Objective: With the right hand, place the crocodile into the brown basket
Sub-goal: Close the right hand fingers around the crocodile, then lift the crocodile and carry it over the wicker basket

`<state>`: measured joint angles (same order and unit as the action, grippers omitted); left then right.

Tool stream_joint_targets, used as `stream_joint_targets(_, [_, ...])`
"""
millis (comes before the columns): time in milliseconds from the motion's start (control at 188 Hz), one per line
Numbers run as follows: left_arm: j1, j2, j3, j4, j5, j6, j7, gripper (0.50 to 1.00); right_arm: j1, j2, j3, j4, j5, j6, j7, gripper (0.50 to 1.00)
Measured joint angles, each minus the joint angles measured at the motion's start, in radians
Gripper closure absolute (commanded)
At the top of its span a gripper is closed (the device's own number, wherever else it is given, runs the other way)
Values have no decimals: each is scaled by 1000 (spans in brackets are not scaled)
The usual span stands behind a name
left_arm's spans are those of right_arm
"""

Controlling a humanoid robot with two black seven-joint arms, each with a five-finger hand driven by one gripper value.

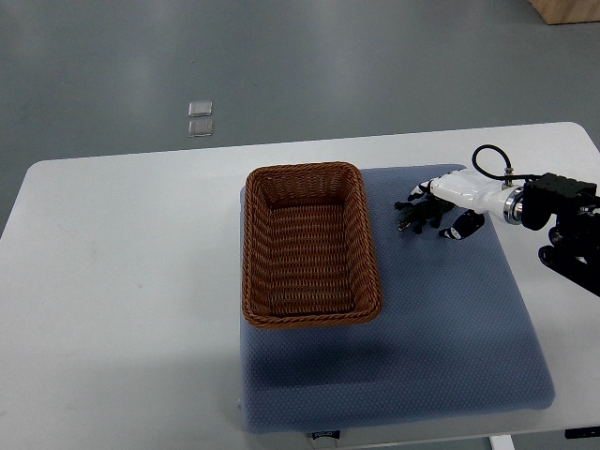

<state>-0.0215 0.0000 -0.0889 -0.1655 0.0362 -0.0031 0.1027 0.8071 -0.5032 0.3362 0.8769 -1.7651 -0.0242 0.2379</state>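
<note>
A brown wicker basket [312,245] stands empty on the left part of a blue-grey mat [441,328]. To its right, near the mat's far edge, lies a small dark green crocodile [412,217], partly covered by my right hand [439,214]. That white hand comes in from the right edge and its fingers curl down over the toy's right end. Whether they grip it firmly is hard to tell. The left arm does not show.
The mat lies on a white table [122,281]. Two small clear squares [200,119] sit on the grey floor beyond the table's far edge. The black arm joint [572,234] hangs over the table's right edge.
</note>
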Motion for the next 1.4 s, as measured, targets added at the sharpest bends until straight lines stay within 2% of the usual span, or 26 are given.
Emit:
stream_joint_targets(213, [0,0,0,0,0,0,0,500,0,6,-4,-5,0,0,0,740])
stream_joint_targets(293, [0,0,0,0,0,0,0,500,0,6,-5,-7,0,-1,-1,767])
stream_joint_targets(505, [0,0,0,0,0,0,0,500,0,10,-5,-22,-2,-9,-2,781])
stream_joint_targets(676, [0,0,0,0,0,0,0,500,0,12,-5,-25,-2,-10,-2,816])
stream_joint_targets(771, [0,0,0,0,0,0,0,500,0,12,-5,-26,-2,-11,-3,865])
stream_joint_targets(840, [0,0,0,0,0,0,0,500,0,12,-5,-27,-2,-15,-3,954])
stream_joint_targets(910, [0,0,0,0,0,0,0,500,0,12,-5,-28,-2,-23,-3,1000])
stream_joint_targets(1399, [0,0,0,0,0,0,0,500,25,-13,0,-30,8,-64,-2,1000])
